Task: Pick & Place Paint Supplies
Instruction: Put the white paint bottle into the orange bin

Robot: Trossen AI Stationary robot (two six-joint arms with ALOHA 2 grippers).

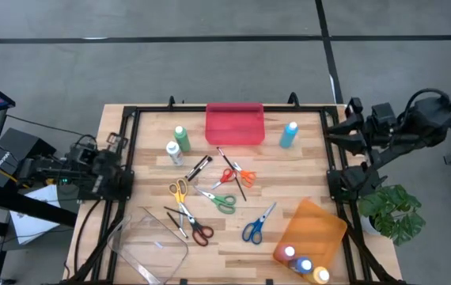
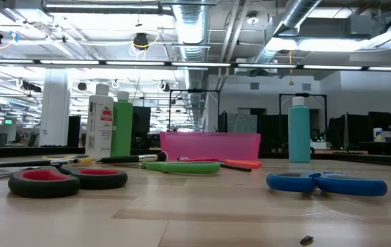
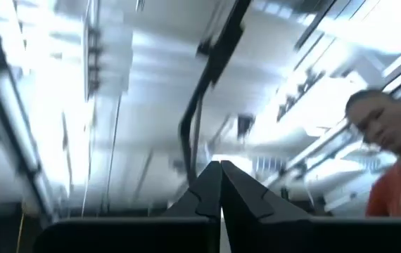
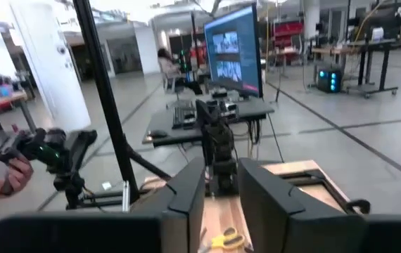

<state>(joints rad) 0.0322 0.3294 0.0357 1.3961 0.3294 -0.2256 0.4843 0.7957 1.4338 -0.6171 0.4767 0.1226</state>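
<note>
Both arms sit back at the edges of the wooden surface (image 1: 305,158); the left gripper (image 3: 220,190) is pressed together, the right gripper (image 4: 220,190) narrowly parted and empty; the teal white-capped paint bottle (image 1: 289,134) stands beside the red plastic tray (image 1: 234,124); a reach toward it seems next.

Scissors (image 1: 227,201) lay mid-table, a tray (image 1: 234,123) behind them (two bottles (image 1: 178,145) to its left, one bottle (image 1: 289,134) right).

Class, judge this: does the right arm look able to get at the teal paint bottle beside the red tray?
Probably yes: the teal white-capped paint bottle stands alone near the table's right edge, beside the red plastic tray, with open wood between it and the parked right arm.
</note>
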